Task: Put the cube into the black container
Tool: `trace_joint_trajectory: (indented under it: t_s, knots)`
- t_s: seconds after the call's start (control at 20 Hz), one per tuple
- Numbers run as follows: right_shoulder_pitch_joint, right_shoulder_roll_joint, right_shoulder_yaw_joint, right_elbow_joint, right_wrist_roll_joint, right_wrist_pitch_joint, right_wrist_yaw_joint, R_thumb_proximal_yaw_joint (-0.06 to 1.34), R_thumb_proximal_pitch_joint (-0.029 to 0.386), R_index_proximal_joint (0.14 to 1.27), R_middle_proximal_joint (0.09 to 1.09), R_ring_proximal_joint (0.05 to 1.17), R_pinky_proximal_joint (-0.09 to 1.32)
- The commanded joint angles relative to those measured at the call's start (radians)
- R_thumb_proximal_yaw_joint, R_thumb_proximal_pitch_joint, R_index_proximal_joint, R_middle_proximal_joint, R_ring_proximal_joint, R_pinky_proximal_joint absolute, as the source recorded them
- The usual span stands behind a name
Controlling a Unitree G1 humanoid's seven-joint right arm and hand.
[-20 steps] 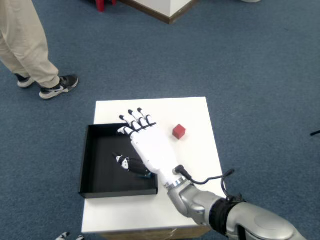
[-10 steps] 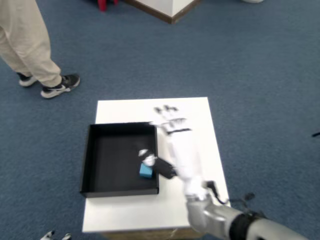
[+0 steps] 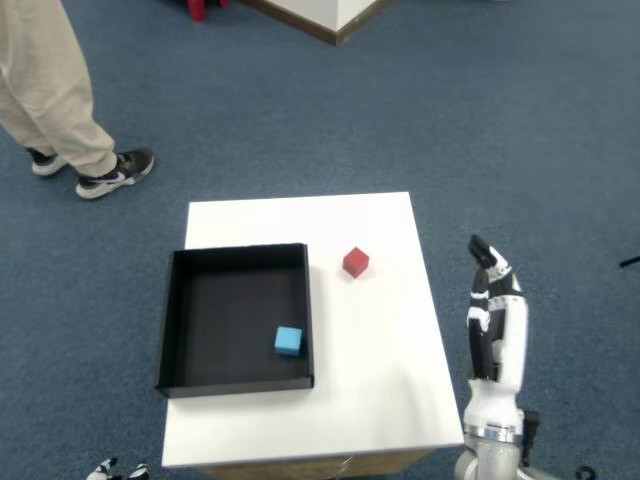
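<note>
My right hand (image 3: 495, 335) hangs empty, fingers straight and narrow, off the white square table (image 3: 375, 390) edge at four o'clock from the small red cube (image 3: 355, 262), so I should swing in toward ten o'clock, spread wide over it, then carry it toward eight o'clock into the black square container (image 3: 180, 300) beside the small blue cube (image 3: 288, 341).

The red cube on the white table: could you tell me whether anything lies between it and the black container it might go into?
Nothing visible lies between them. The red cube sits on bare white table just right of the black container, apart from its right wall. That raised wall is the only thing to clear. A blue cube already lies inside; the right hand hangs off the table's right edge.
</note>
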Motion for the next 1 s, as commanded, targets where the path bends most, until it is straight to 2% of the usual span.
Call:
trace_joint_trajectory:
  t_s: [0.05, 0.35, 0.65, 1.0]
  knots:
    - [-0.04, 0.013, 0.029, 0.043, 0.077, -0.115, 0.075, 0.02, 0.199, 0.31, 0.22, 0.21, 0.08]
    - [-0.034, 0.049, 0.099, 0.12, 0.276, -0.161, 0.198, -0.01, 0.189, 0.28, 0.18, 0.18, 0.0]
    - [-0.053, 0.064, 0.129, 0.124, 0.443, -0.118, 0.341, -0.02, 0.177, 0.26, 0.17, 0.16, -0.04]
    - [-0.041, 0.075, 0.119, 0.112, 0.63, -0.091, 0.534, -0.02, 0.167, 0.26, 0.18, 0.17, -0.05]
